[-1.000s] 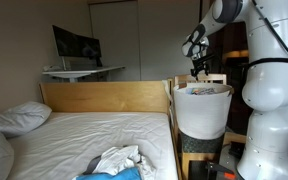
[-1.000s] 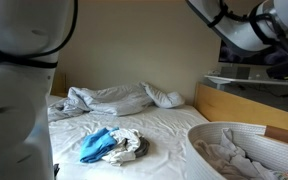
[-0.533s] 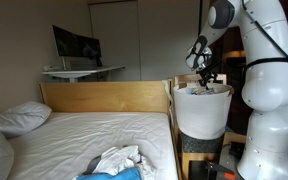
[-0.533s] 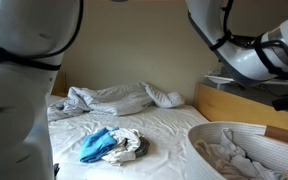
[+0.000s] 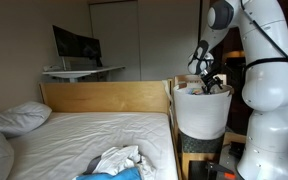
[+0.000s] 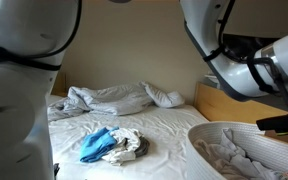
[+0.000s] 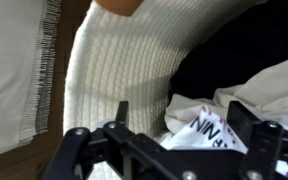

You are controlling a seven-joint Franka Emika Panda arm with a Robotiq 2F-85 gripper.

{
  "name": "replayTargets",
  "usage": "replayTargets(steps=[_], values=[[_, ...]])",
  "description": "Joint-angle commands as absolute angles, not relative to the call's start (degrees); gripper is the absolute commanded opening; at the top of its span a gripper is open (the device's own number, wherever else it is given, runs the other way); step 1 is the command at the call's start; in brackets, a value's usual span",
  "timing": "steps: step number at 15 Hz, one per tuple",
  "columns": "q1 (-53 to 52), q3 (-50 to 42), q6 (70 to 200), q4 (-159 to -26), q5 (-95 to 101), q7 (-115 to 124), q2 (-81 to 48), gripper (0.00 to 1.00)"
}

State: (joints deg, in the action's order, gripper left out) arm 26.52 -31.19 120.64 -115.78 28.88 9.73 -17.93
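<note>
You are working in a bedroom of a home. Confirm this by the bed with its white sheet and pale wooden frame, the pillow at one end, and the rumpled duvet bunched against the wall. A pile of clothes lies on the mattress, and a white laundry basket holding crumpled fabric stands just beside the bed. Behind the frame, a monitor sits on a small desk near a plain closet door.
</note>
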Motion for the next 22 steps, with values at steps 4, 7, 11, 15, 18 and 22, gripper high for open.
replayTargets(steps=[4, 7, 11, 15, 18, 22], values=[[24.5, -28.2, 125.3, -116.3, 24.1, 16.4, -15.6, 1.00], [23.1, -27.5, 128.3, -114.4, 23.0, 19.8, -17.1, 1.00], [22.5, -28.8, 132.4, -112.4, 25.0, 24.2, -20.1, 1.00], [22.9, -30.6, 132.1, -108.5, 24.2, 25.9, -23.6, 1.00], [23.2, -31.5, 131.5, -106.4, 24.0, 26.1, -25.5, 1.00], [22.9, -32.9, 127.1, -105.8, 24.3, 26.0, -28.3, 1.00]])
